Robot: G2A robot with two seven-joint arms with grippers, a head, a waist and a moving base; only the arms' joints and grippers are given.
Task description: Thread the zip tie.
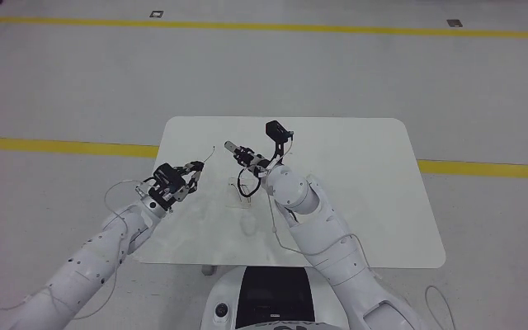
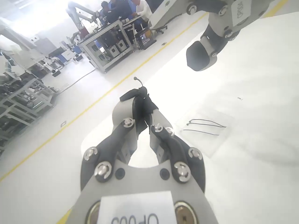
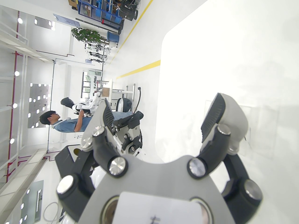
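Left gripper (image 2: pixel 142 99) is clamped shut on a black zip tie (image 2: pixel 139 83). A short stub pokes out past the fingertips and ends in a small knob, probably the head. The rest of the strap is hidden between the pads. In the top view the tie (image 1: pixel 206 157) is held in the air over the left part of the white table (image 1: pixel 371 181), angled toward the right gripper (image 3: pixel 161 115). That gripper has its jaws spread wide and holds nothing, and it sits near, not touching. Spare zip ties (image 2: pixel 205 125) lie flat on a clear tray (image 2: pixel 210 145) between the arms.

Handling guess: the tie is very light, thin, springy nylon, slick and bendy. A pinch far from the tip lets it flop, so grab the free end close to the tip. The head slot is tiny, so alignment matters more than grip force.
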